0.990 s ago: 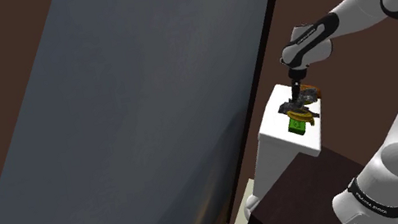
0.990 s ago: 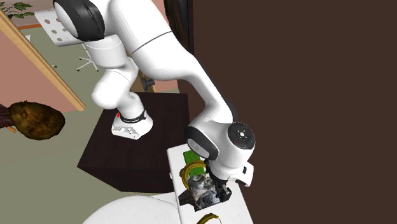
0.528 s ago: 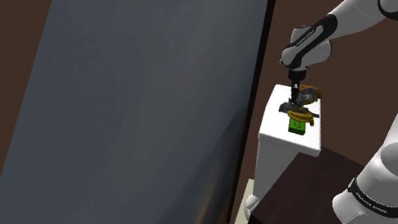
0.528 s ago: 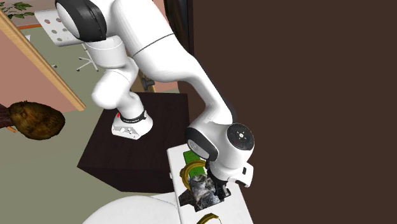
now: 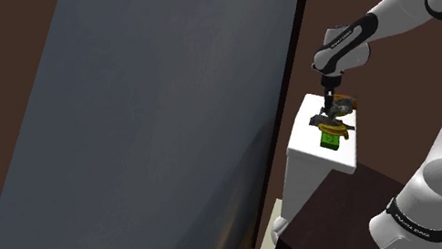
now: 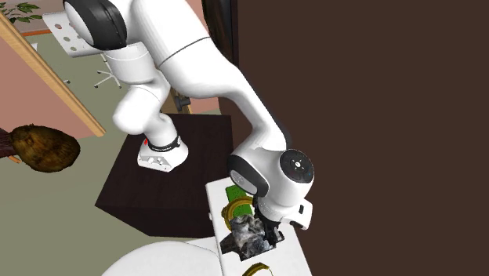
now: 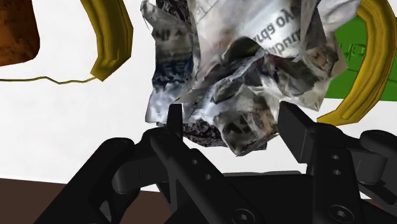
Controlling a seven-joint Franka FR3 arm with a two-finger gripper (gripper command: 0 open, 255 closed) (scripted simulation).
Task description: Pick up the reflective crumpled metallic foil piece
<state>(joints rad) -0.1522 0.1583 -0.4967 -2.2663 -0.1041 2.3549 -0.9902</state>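
The crumpled foil piece (image 7: 235,70), grey-silver with printed marks, lies on a small white table (image 7: 63,127). My gripper (image 7: 234,124) is down over it, and both black fingers (image 7: 296,127) stand open around it, so it is not yet clasped between them. In the second exterior view the foil piece (image 6: 248,234) sits just under the hand, with the gripper (image 6: 256,240) partly hidden by it. The shoulder view shows the gripper (image 5: 330,114) low over the table's top (image 5: 307,155), with the foil piece (image 5: 342,106) beside it.
A green item (image 7: 350,44) with a yellow curved band (image 7: 375,57) sits right behind the foil. Another yellow band (image 7: 114,32) and a brown object (image 7: 16,32) lie on the other side. A dark wall rises close behind the table. A round white surface (image 6: 157,263) adjoins it.
The hand has barely moved over the foil piece. Nothing else has moved.
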